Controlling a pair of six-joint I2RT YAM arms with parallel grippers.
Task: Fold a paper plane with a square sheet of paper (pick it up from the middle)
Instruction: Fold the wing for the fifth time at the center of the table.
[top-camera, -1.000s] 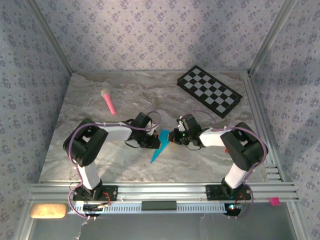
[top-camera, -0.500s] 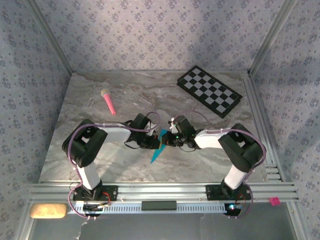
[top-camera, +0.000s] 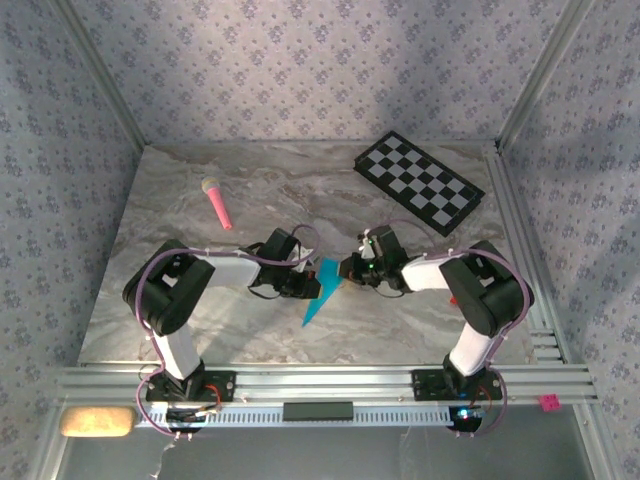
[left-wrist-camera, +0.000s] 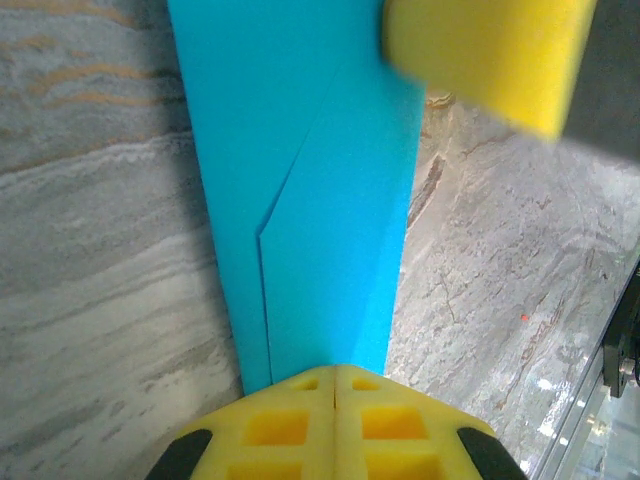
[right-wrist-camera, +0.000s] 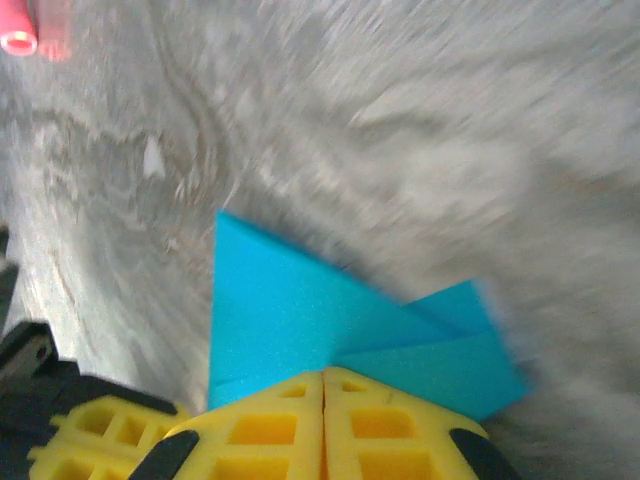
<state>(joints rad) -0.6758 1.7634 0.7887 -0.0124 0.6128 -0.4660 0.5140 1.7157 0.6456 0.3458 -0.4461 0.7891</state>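
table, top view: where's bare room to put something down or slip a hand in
The table is bare along the far edge between the pink stick and the checkerboard, and across the near strip between the tip of the paper plane and the front rail. The centre is crowded: left tool and right tool both press on the plane.

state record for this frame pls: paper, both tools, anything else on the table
paper: paper plane, cyan, folded to a dart, tip toward the near edge
left tool: shut, pressing on paper plane, at its left edge
right tool: shut, pressing on paper plane, at its wide end
pink stick: far left, apart from both arms
checkerboard: far right corner
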